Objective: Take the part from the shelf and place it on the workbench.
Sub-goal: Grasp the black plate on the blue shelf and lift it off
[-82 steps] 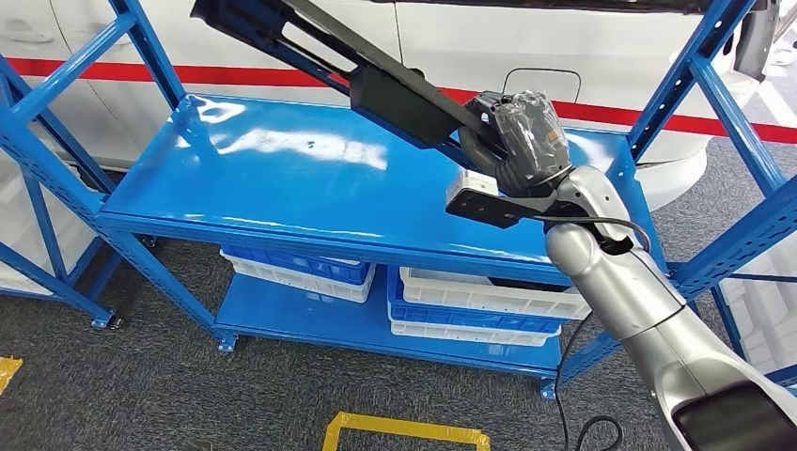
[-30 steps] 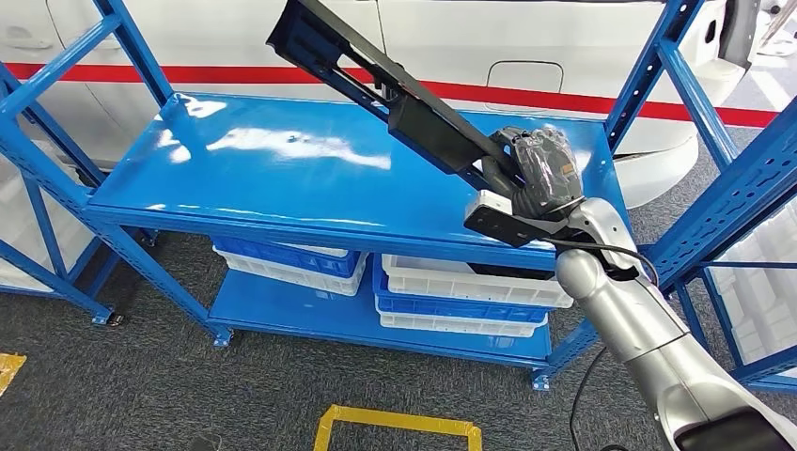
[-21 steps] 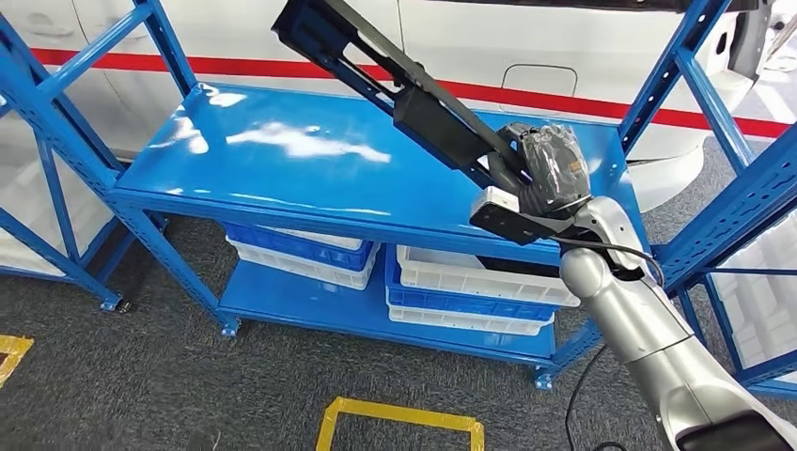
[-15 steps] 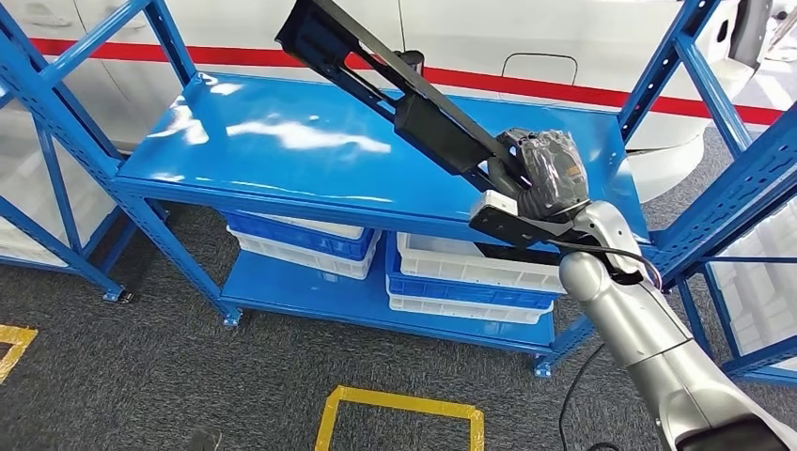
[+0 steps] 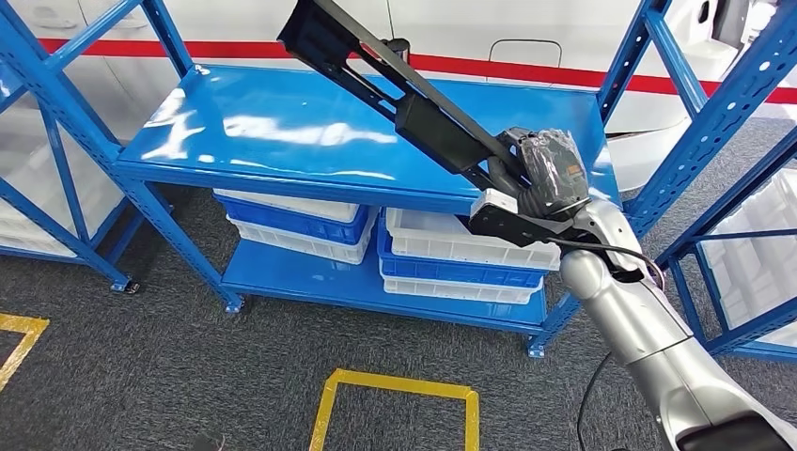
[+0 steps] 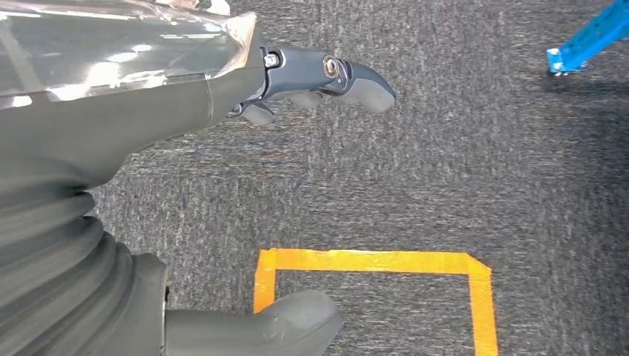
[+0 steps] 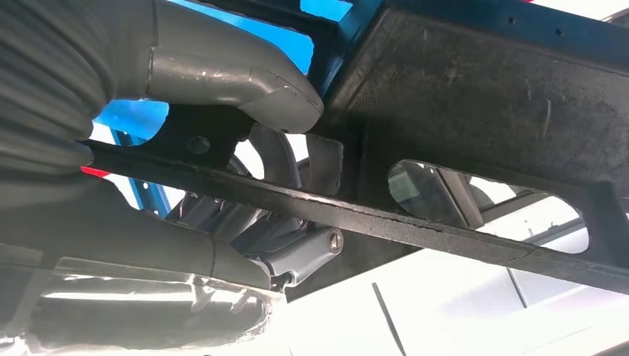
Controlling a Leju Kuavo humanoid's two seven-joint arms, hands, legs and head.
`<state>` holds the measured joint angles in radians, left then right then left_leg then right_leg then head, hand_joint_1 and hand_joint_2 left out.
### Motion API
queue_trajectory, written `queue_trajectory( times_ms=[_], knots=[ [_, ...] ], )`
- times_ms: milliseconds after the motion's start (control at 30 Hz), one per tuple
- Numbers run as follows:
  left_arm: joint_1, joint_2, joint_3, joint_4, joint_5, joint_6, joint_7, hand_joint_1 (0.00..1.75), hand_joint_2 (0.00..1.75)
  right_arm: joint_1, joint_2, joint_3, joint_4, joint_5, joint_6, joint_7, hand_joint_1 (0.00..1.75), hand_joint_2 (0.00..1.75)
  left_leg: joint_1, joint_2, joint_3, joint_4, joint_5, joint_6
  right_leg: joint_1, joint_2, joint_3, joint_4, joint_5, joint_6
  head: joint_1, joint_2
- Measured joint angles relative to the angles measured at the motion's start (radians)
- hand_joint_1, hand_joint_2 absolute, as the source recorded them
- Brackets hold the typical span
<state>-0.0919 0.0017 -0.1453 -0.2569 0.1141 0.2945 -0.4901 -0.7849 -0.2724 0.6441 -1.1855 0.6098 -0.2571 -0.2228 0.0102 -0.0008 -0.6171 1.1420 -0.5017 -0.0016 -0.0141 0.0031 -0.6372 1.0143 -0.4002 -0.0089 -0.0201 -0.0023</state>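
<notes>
My right hand (image 5: 543, 174) grips the part (image 5: 404, 94) at its near end, and the long, stiff bar reaching toward 11 o'clock over the shelf (image 5: 282, 141) looks tip-heavy, while my left hand (image 6: 222, 148) hangs spread, holding nothing.

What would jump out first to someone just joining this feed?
The long black part, held up at a slant over the blue shelf, gripped at its lower end by the right robot hand. Next, the white and blue bins stacked on the lower shelf, and the yellow tape square on the grey carpet in front.
</notes>
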Motion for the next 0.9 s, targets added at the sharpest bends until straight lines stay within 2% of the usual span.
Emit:
queue_trajectory(
  times_ms=[33,67,133,200,233,267,333,367,400,433,467,500,533,567,600,633,667,700,733,767,800,833,867,900],
  knots=[
    [-0.001,0.001,0.000,0.000,0.000,0.000,-0.001,0.00,1.75,-0.001,0.000,-0.001,0.000,0.000,0.000,0.000,1.75,1.75,-0.003,-0.001,0.042,-0.059,0.007,0.007,0.001,-0.001,-0.005,0.000,0.007,0.005,0.001,0.000],
    [-0.002,0.001,0.000,0.000,0.000,0.000,-0.002,0.00,1.75,-0.002,0.000,-0.003,0.000,0.000,0.000,0.000,1.75,1.75,-0.006,-0.002,0.069,-0.101,0.007,0.013,0.002,-0.001,-0.007,-0.001,0.013,0.011,0.001,0.000],
    [-0.003,0.002,0.000,0.000,0.000,0.000,-0.003,0.00,1.75,-0.003,0.000,-0.004,0.000,0.001,0.000,0.000,1.75,1.75,-0.014,-0.003,0.078,-0.123,0.009,0.025,0.002,-0.004,-0.009,-0.004,0.026,0.024,-0.001,0.000],
    [-0.003,0.002,0.000,0.000,0.001,0.000,-0.003,0.00,1.75,-0.003,-0.001,-0.005,0.000,0.002,-0.001,0.000,1.75,1.75,-0.012,0.001,0.074,-0.137,0.029,0.041,0.004,-0.004,-0.017,0.000,0.026,0.034,-0.003,0.000],
    [-0.004,0.001,0.000,0.000,0.001,0.000,-0.003,0.00,1.75,-0.003,-0.002,-0.006,0.000,0.003,-0.001,0.000,1.75,1.75,-0.010,0.003,0.068,-0.144,0.042,0.049,0.005,-0.004,-0.027,0.019,0.006,0.034,-0.002,0.000],
    [-0.005,0.000,0.000,0.000,0.001,0.000,-0.003,0.00,1.75,-0.003,-0.003,-0.007,0.000,0.003,-0.001,0.000,1.75,1.75,-0.008,0.005,0.060,-0.150,0.057,0.056,0.006,-0.004,-0.044,0.060,-0.028,0.031,-0.001,0.000],
    [-0.005,0.000,0.000,0.000,0.002,0.000,-0.003,0.00,1.75,0.000,-0.003,-0.008,0.000,0.004,-0.001,0.000,1.75,1.75,-0.009,0.008,0.033,-0.151,0.079,0.062,0.003,-0.004,-0.085,0.188,-0.111,0.026,0.001,0.000],
    [-0.005,0.000,0.000,0.000,0.003,0.000,-0.004,0.00,1.75,0.002,-0.003,-0.008,0.001,0.005,-0.001,0.000,1.75,1.75,-0.009,0.008,0.019,-0.151,0.089,0.062,0.002,-0.004,-0.098,0.246,-0.136,0.029,0.001,0.000],
    [-0.004,-0.001,0.000,0.000,0.005,0.001,-0.004,0.00,1.75,0.005,-0.003,-0.008,0.001,0.005,-0.001,0.000,1.75,1.75,-0.009,0.008,0.004,-0.150,0.100,0.060,0.000,-0.004,-0.097,0.277,-0.145,0.036,0.001,0.000],
    [-0.004,-0.001,0.000,0.000,0.007,0.001,-0.005,0.00,1.75,0.006,-0.003,-0.008,0.001,0.006,-0.001,0.000,1.75,1.75,-0.008,0.008,-0.010,-0.149,0.111,0.058,-0.001,-0.004,-0.077,0.273,-0.137,0.046,0.001,0.000],
    [-0.003,-0.002,0.000,0.000,0.010,0.001,-0.006,0.00,1.75,0.006,-0.003,-0.008,0.002,0.007,-0.001,-0.001,1.75,1.75,-0.008,0.008,-0.023,-0.148,0.121,0.055,-0.002,-0.004,-0.037,0.229,-0.121,0.055,0.001,0.000],
    [-0.003,-0.003,0.000,0.000,0.012,0.002,-0.008,0.00,1.75,0.004,-0.002,-0.009,0.002,0.008,0.000,-0.001,1.75,1.75,-0.008,0.008,-0.034,-0.146,0.130,0.050,-0.004,-0.004,0.016,0.160,-0.109,0.061,0.002,0.000],
    [-0.003,-0.003,0.000,0.000,0.014,0.003,-0.011,0.00,1.75,0.001,0.000,-0.010,0.002,0.008,0.000,-0.002,1.75,1.75,-0.009,0.008,-0.045,-0.142,0.137,0.045,-0.003,-0.004,0.069,0.086,-0.105,0.061,0.002,0.000],
    [-0.003,-0.003,0.000,0.000,0.014,0.005,-0.013,0.00,1.75,-0.002,0.003,-0.012,0.002,0.009,0.000,-0.004,1.75,1.75,-0.011,0.009,-0.054,-0.140,0.145,0.039,-0.001,-0.003,0.105,0.030,-0.106,0.057,0.001,0.000],
    [-0.002,-0.003,0.000,0.000,0.015,0.007,-0.015,0.00,1.75,-0.005,0.005,-0.013,0.002,0.009,0.001,-0.004,1.75,1.75,-0.012,0.009,-0.060,-0.137,0.153,0.033,0.002,-0.001,0.122,-0.001,-0.111,0.051,0.000,0.000],
    [-0.001,-0.003,0.000,0.000,0.015,0.009,-0.016,0.00,1.75,-0.007,0.008,-0.014,0.002,0.009,0.001,-0.005,1.75,1.75,-0.013,0.009,-0.065,-0.137,0.161,0.028,0.005,0.000,0.122,-0.011,-0.111,0.044,-0.001,0.000],
    [0.000,-0.003,0.000,0.000,0.017,0.010,-0.017,0.00,1.75,-0.008,0.009,-0.015,0.002,0.009,0.002,-0.005,1.75,1.75,-0.012,0.009,-0.067,-0.138,0.168,0.023,0.001,0.000,0.113,-0.010,-0.105,0.035,-0.002,0.000],
    [0.002,-0.002,0.000,0.000,0.018,0.010,-0.017,0.00,1.75,-0.009,0.011,-0.015,0.002,0.009,0.003,-0.005,1.75,1.75,-0.010,0.007,-0.071,-0.133,0.163,0.018,-0.003,-0.002,0.108,-0.011,-0.098,0.026,-0.001,0.000],
    [0.004,-0.002,0.000,0.000,0.019,0.011,-0.017,0.00,1.75,-0.011,0.013,-0.015,0.003,0.009,0.004,-0.006,1.75,1.75,-0.007,0.006,-0.080,-0.117,0.141,0.013,-0.008,-0.004,0.103,-0.013,-0.089,0.015,-0.002,0.000],
    [0.005,-0.002,0.000,0.000,0.019,0.010,-0.017,0.00,1.75,-0.012,0.016,-0.015,0.003,0.009,0.004,-0.006,1.75,1.75,-0.004,0.004,-0.094,-0.080,0.102,0.007,-0.012,-0.005,0.096,-0.014,-0.079,0.006,-0.003,0.000],
    [0.006,-0.002,0.000,0.000,0.020,0.010,-0.017,0.00,1.75,-0.014,0.018,-0.015,0.003,0.009,0.004,-0.006,1.75,1.75,-0.001,0.003,-0.113,-0.022,0.050,0.000,-0.010,-0.006,0.088,-0.013,-0.069,0.000,-0.003,0.000],
    [0.006,-0.002,0.000,0.000,0.021,0.010,-0.017,0.00,1.75,-0.014,0.020,-0.016,0.003,0.009,0.004,-0.006,1.75,1.75,0.001,0.002,-0.133,0.048,0.001,-0.005,-0.010,-0.006,0.076,-0.012,-0.058,-0.003,-0.004,0.000],
    [0.007,-0.001,0.000,0.000,0.022,0.010,-0.017,0.00,1.75,-0.014,0.021,-0.016,0.003,0.010,0.004,-0.006,1.75,1.75,0.002,0.001,-0.148,0.112,-0.031,-0.010,-0.010,-0.006,0.063,-0.012,-0.048,-0.003,-0.003,0.000],
    [0.007,-0.001,0.000,0.000,0.023,0.010,-0.018,0.00,1.75,-0.012,0.022,-0.016,0.003,0.010,0.004,-0.006,1.75,1.75,0.004,0.002,-0.151,0.152,-0.042,-0.013,-0.010,-0.006,0.051,-0.011,-0.039,-0.001,-0.004,0.000]
  ],
)
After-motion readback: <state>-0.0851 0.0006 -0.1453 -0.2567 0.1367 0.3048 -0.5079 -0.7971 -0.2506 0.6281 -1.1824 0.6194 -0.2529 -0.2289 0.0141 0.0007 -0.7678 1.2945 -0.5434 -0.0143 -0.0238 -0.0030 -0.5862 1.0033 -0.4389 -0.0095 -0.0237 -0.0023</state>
